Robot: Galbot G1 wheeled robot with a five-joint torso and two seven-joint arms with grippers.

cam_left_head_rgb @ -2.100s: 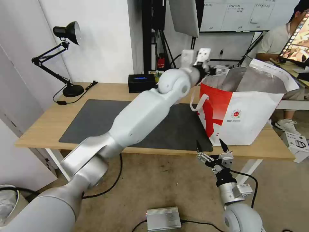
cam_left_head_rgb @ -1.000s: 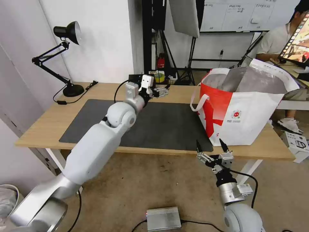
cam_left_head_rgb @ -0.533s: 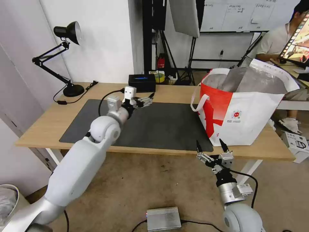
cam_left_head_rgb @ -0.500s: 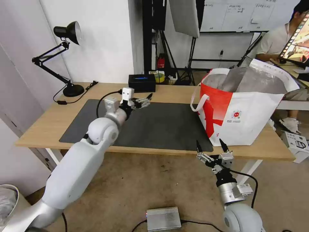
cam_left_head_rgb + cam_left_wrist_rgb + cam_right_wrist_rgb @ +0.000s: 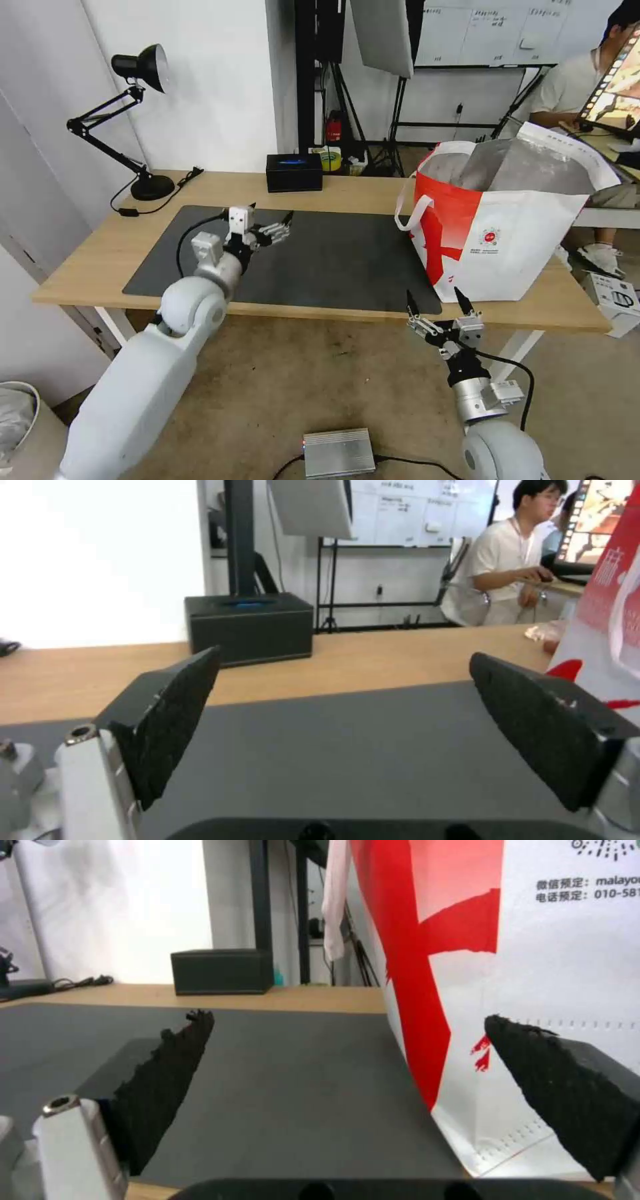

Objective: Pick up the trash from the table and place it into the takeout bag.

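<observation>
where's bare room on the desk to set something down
The mat is bare between the open left gripper and the bag. Bare wood borders the lamp and the tissue box. It is crowded at the bag's end, where the open right gripper waits.

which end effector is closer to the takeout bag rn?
Right. The right end effector sits open just in front of the table's front edge, beside the takeout bag's red lower corner. The left end effector hangs open over the dark mat, well away from the bag.
</observation>
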